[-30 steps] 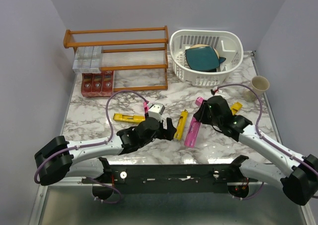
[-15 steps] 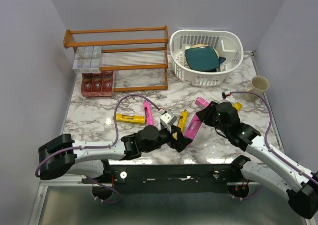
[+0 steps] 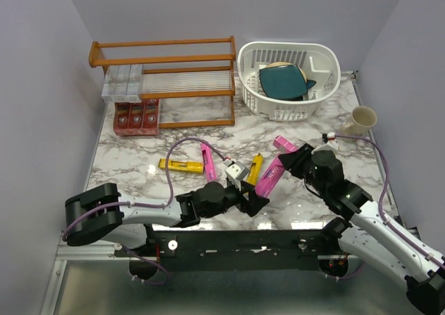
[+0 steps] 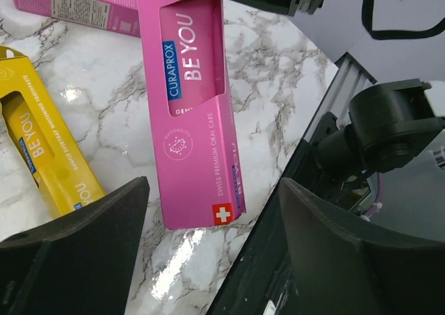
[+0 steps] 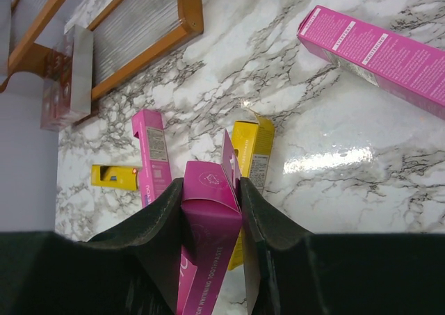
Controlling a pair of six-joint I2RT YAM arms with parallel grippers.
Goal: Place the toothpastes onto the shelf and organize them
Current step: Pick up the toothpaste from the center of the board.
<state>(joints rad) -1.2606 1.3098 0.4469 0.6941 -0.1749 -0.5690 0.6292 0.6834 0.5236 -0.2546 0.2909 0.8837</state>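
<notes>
left hand (image 3: 254,197): open wide; its fingers (image 4: 76,252) stand either side of the near end of the pink carton without touching it.
right hand (image 5: 208,186): clamped on the far end of the same pink carton, by its open flap.
pink carton (image 4: 191,106): stretched between the two hands near the front edge of the tabletop (image 3: 139,148), printed "BE YOU"; whether it rests on the marble I cannot tell.
loose toothpastes: a yellow carton (image 3: 256,169) just beside the held one; a second pink carton (image 3: 207,158) and a second yellow carton (image 3: 181,165) to the left; a third pink carton (image 3: 283,144) behind the right hand.
shelf (image 3: 163,47): at the back left, with silver cartons (image 3: 122,82) at the left end of the slatted tier and red cartons (image 3: 135,117) side by side below them.
basket (image 3: 320,58): white, right of the shelf, with a dark teal item inside.
cup (image 3: 361,119): at the right edge, well apart from the cartons.
</notes>
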